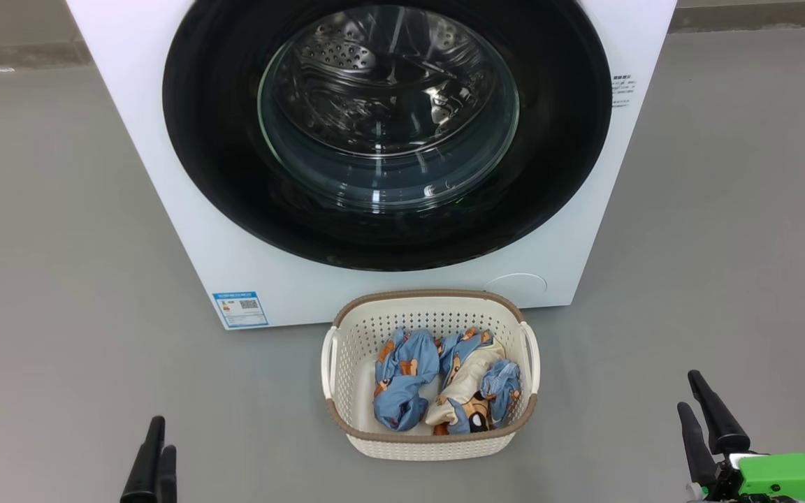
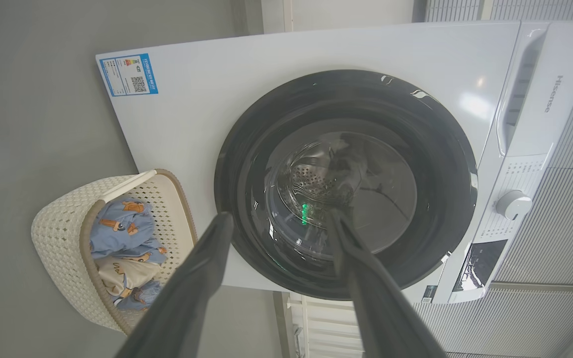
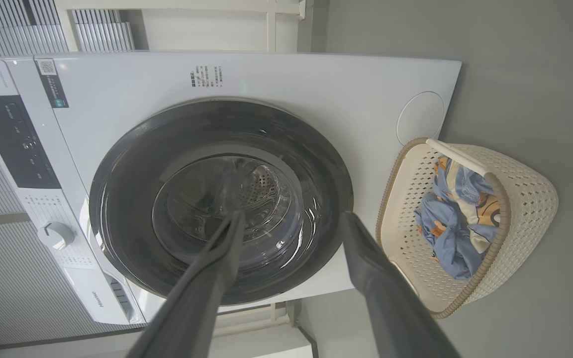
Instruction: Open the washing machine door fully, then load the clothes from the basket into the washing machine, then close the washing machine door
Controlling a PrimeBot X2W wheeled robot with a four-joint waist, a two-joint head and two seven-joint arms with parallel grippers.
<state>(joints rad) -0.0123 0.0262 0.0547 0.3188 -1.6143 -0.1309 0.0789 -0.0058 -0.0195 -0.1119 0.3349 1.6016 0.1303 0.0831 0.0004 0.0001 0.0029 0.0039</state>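
Black-rimmed washing machine door (image 1: 221, 140) shut, clothes (image 1: 406, 381) in the basket (image 1: 428, 295) before it; left gripper (image 2: 280, 215), right gripper (image 3: 292, 216) spread and empty. Opening's first: hook the door's edge.

washing machine (image 1: 249, 279): white front-loading box, upright, with a blue label sticker (image 1: 240, 309) at its lower left corner.
washing machine door (image 1: 388, 112): shut, flush with the front; wide glossy black rim round a bulging clear glass bowl, the perforated steel drum (image 1: 367, 56) visible through it.
basket (image 1: 430, 447): cream perforated plastic with a brown rim and a white handle on each side; upright, just in front of the machine's lower edge, below the door.
clothes (image 1: 406, 381): crumpled light blue and cream pieces with orange-brown bear prints, heaped in the basket's bottom.
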